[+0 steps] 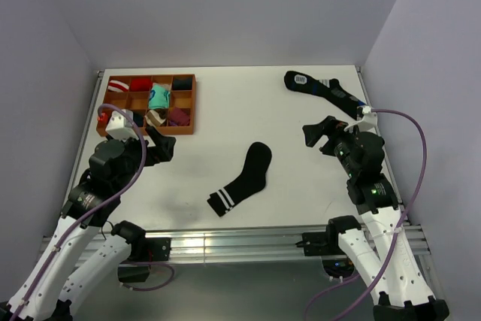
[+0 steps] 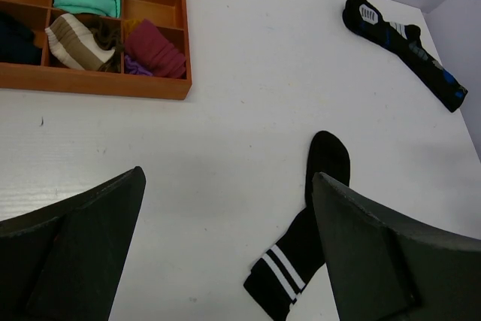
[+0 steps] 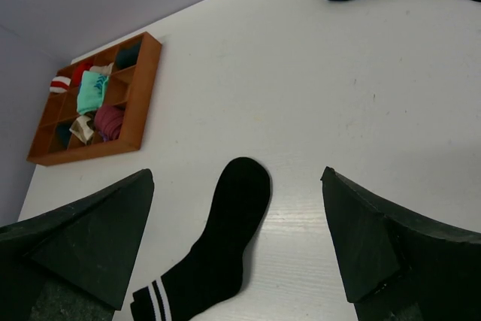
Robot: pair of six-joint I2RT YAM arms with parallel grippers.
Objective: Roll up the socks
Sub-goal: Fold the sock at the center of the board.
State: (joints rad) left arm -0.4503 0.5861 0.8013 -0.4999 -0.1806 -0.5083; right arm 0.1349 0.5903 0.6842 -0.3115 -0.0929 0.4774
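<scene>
starting far left: compartment tray (image 1: 194, 107) up at 10 o'clock on the table (image 1: 225, 110), packed with rolled socks. just nearer than that, left gripper (image 1: 164, 144), hanging above the surface, jaws spread wide, nothing in them.

sliding across to centre now: striped black sock (image 1: 246, 177), flat on the table, not yet rolled. runs long-ways from 7 o'clock at the white-banded cuff to 1 o'clock at the toe. sits at roughly 4 o'clock off the left gripper and 8 o'clock off the right. looks about evenly placed between the two, though hard to call from overhead; cuff end leaning left, toe end leaning right. so probably a job for both: one end pinned, the other turned over along that diagonal.

on to the right: right gripper (image 1: 319, 137), also off the table, jaws gaping, empty. beyond it at about 12 o'clock, second sock (image 1: 325, 92), dark with blue markings, stretched from 10 to 4 o'clock hard by the far right edge, well apart from the striped one, touched by neither gripper.
</scene>
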